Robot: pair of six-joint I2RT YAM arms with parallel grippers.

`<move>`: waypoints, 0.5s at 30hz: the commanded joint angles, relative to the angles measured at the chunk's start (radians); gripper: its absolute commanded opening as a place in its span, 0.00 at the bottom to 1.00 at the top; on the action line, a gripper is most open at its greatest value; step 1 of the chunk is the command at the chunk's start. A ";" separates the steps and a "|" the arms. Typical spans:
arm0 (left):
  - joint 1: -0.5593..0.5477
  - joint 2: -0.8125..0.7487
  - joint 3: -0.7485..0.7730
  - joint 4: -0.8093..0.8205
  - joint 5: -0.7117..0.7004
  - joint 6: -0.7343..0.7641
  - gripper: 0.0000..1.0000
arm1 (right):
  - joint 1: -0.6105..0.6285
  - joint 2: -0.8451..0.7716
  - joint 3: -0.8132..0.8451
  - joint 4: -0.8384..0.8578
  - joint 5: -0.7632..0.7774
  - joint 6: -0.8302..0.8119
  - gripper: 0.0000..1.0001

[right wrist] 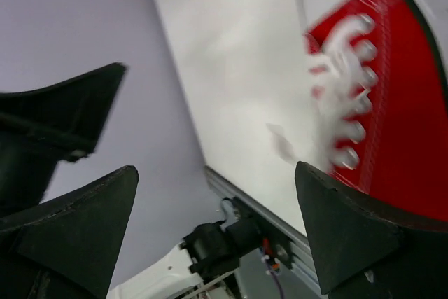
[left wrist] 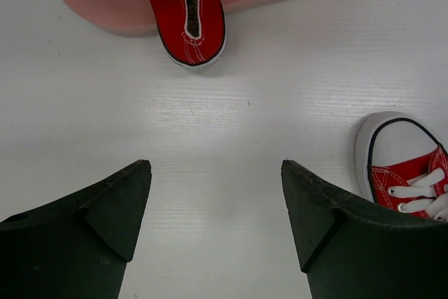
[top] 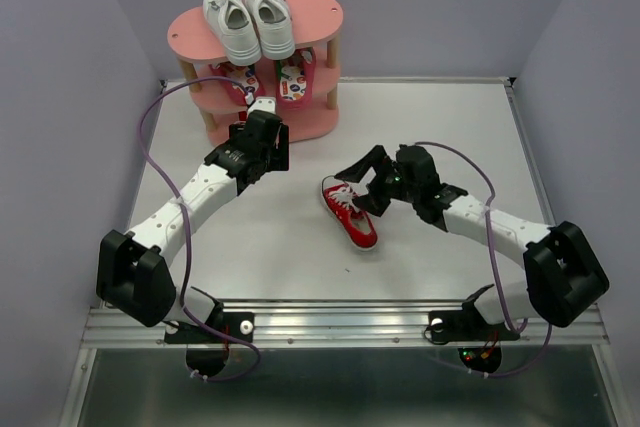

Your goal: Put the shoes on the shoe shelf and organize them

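The pink shoe shelf (top: 318, 19) stands at the back left. Two white sneakers (top: 248, 17) sit on its top board. Flip-flops (top: 292, 80) lie on the middle board. One red sneaker (left wrist: 187, 12) rests on the bottom board (left wrist: 105, 8), heel toward my left gripper. The other red sneaker (top: 350, 213) lies on the table; its toe shows in the left wrist view (left wrist: 402, 166). My left gripper (top: 268, 147) (left wrist: 217, 201) is open and empty just in front of the shelf. My right gripper (top: 358, 187) (right wrist: 217, 208) is open beside the table sneaker (right wrist: 399, 103), not touching it.
Purple walls close in the table (top: 450, 127) on the left, back and right. A metal rail (top: 340, 322) runs along the near edge. The left arm (right wrist: 56, 117) shows in the right wrist view.
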 commanded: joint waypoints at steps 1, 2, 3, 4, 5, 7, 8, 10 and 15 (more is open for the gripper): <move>-0.007 -0.018 0.041 -0.010 -0.030 -0.005 0.86 | -0.002 0.060 0.029 0.376 -0.204 0.066 0.99; -0.007 -0.020 0.041 -0.011 -0.032 -0.005 0.86 | -0.002 0.071 0.047 0.349 -0.217 0.057 0.99; -0.007 -0.026 0.038 -0.011 -0.036 -0.006 0.86 | -0.002 0.079 0.092 0.316 -0.226 0.016 0.99; -0.007 -0.027 0.038 -0.011 -0.038 -0.006 0.86 | -0.002 0.079 0.092 0.281 -0.220 -0.017 0.99; -0.006 -0.029 0.038 -0.011 -0.038 -0.005 0.86 | -0.002 0.073 0.136 0.190 -0.209 -0.049 0.99; -0.007 -0.030 0.039 -0.013 -0.039 -0.005 0.86 | -0.002 0.065 0.223 0.068 -0.160 -0.168 0.99; -0.007 -0.029 0.039 -0.013 -0.039 -0.006 0.86 | -0.002 0.073 0.263 -0.103 -0.134 -0.278 0.99; -0.006 -0.026 0.042 -0.014 -0.042 -0.006 0.86 | 0.018 0.092 0.355 -0.294 0.002 -0.397 0.99; -0.006 -0.021 0.050 -0.026 -0.079 -0.013 0.86 | 0.115 0.165 0.512 -0.683 0.289 -0.618 1.00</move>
